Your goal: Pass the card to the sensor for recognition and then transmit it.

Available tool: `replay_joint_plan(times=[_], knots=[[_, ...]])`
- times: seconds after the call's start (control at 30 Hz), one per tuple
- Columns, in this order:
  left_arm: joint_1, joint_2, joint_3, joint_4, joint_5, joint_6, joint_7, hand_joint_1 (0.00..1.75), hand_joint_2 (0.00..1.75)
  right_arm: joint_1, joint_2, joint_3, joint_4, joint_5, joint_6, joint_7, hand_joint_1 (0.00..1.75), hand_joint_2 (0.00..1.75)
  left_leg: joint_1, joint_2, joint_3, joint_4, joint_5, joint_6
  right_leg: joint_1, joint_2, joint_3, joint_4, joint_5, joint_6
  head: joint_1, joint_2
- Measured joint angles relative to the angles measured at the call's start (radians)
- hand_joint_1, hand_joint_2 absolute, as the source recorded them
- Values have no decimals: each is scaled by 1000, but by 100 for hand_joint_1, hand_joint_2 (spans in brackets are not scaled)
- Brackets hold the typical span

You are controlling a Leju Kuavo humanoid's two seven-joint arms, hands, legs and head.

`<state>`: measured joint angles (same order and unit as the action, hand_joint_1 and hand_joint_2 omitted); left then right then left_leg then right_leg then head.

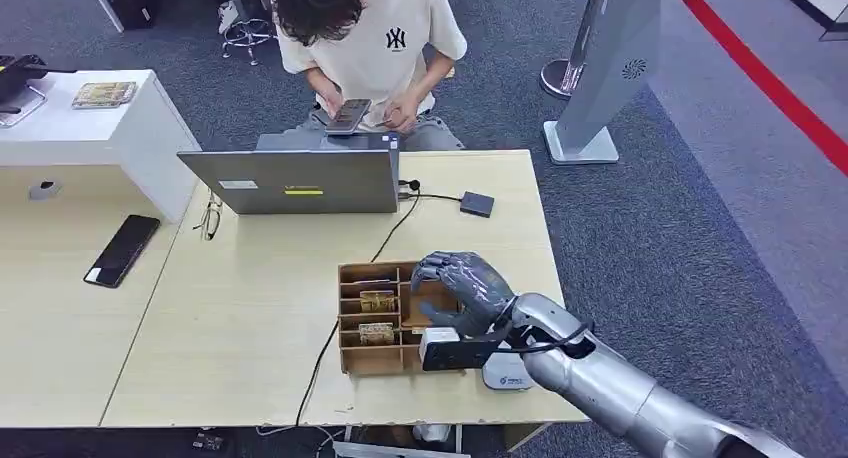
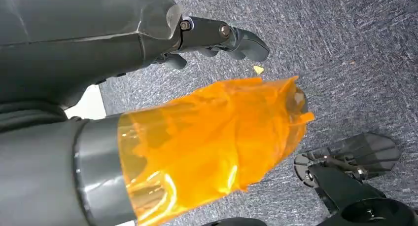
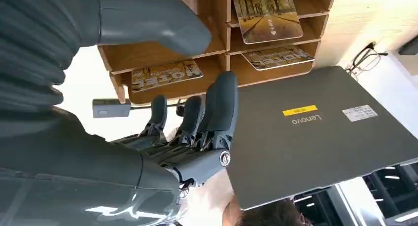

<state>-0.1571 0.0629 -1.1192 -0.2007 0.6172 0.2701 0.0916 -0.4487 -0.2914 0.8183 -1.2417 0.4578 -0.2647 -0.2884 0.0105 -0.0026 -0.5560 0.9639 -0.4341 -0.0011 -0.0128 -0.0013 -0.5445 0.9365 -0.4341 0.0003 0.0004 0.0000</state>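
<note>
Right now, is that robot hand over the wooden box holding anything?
No. The right hand hangs over the card box with fingers apart, holding nothing.

right arm [image 1: 620, 386]: silver, rounded segments — a thin black cable loops at the wrist
right robot hand [image 1: 466, 288]: dark grey, glossy fingers; thick grey thumb, ribbed cover, a silver screw at the knuckle
left robot hand [image 2: 217, 36]: dark grey, bolt heads at the knuckles — thumb wrapped in crinkled orange film
</note>
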Motion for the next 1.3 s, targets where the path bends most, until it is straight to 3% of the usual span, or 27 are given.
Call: replay_joint_plan(times=[0.27, 0.37, 0.43, 1.07, 1.3], knots=[[0, 0, 8, 0, -1, 0, -1, 0, 0, -14, 0, 4, 0, 10, -33, 3, 93, 175, 0, 0, 0, 0, 0, 0, 0, 0, 0, 0, 0, 0, 0, 0], [0, -1, 9, 0, -1, 0, -2, 0, 0, -19, 0, 3, 0, 10, -36, 3, 86, 175, 0, 0, 0, 0, 0, 0, 0, 0, 0, 0, 0, 0, 0, 0], [0, -2, 9, 0, -1, 0, -4, 0, 0, -21, 0, 3, 0, 10, -37, 3, 94, 175, 0, 0, 0, 0, 0, 0, 0, 0, 0, 0, 0, 0, 0, 0], [0, -5, 9, 0, -7, -1, -3, 0, 0, -26, 0, 3, 2, 32, -49, 10, 96, 175, 0, 0, 0, 0, 0, 0, 0, 0, 0, 0, 0, 0, 0, 0], [0, -5, 10, 0, -10, -2, 1, 0, 0, -28, 1, 9, 21, 31, -35, 15, 79, 175, 0, 0, 0, 0, 0, 0, 0, 0, 0, 0, 0, 0, 0, 0]])
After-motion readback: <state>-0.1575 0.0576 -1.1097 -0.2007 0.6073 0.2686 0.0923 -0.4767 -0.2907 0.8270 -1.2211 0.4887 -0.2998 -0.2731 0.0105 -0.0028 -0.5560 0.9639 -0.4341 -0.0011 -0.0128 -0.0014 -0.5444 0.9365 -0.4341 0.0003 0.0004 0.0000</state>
